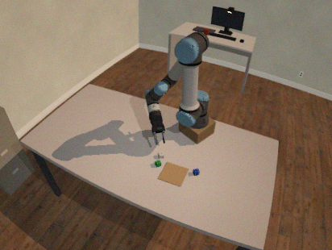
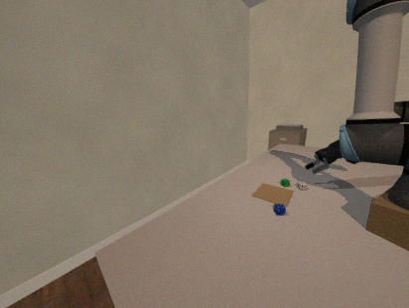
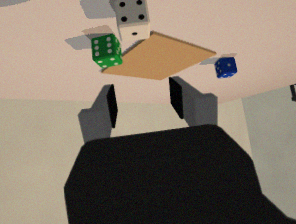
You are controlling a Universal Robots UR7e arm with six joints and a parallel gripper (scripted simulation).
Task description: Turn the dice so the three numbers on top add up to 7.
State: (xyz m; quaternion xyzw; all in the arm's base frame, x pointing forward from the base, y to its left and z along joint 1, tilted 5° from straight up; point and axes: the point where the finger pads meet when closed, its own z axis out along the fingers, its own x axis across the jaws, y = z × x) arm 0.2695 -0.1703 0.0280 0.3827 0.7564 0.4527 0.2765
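A tan square mat (image 1: 173, 174) lies flat on the table; it also shows in the exterior view (image 2: 272, 193) and the wrist view (image 3: 159, 57). A green die (image 1: 158, 163) (image 3: 106, 50) sits on the table just off the mat's corner. A white die (image 1: 160, 155) (image 3: 132, 21) stands beside it, also off the mat. A blue die (image 1: 196, 171) (image 3: 225, 67) lies on the table at the mat's other side. My gripper (image 1: 158, 142) (image 3: 142, 94) is open and empty, raised above the table, back from the white die.
The arm's base stands on a wooden block (image 1: 197, 130) behind the mat. A grey cabinet (image 1: 10, 161) stands off the table's left end. A desk with a monitor (image 1: 228, 18) is at the back of the room.
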